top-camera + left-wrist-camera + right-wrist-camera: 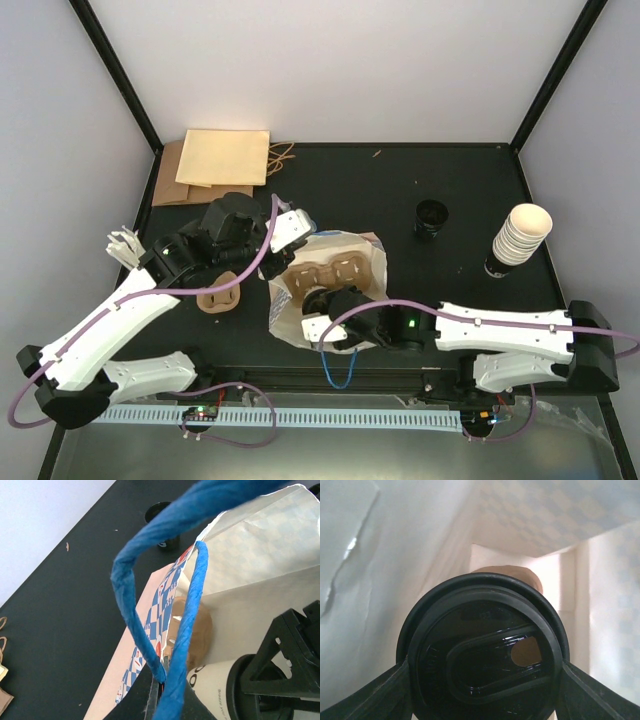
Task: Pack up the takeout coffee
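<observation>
Right gripper (335,312) is clamped around the black lid (485,655) of the takeout coffee (215,686), which sits well inside the bag (368,252). Left gripper (290,232) is pinched tight on the blue handle (131,595). My worry is that the cup's base catches the cardboard carrier (325,272) and tips. The handle could also slip, and then the paper sags onto my fingers.

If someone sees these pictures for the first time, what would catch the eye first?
The right gripper holds the takeout coffee, black lid on, inside the open checked bag in the centre. The left gripper pinches the bag's blue handle. A stack of cups sits far right.
</observation>
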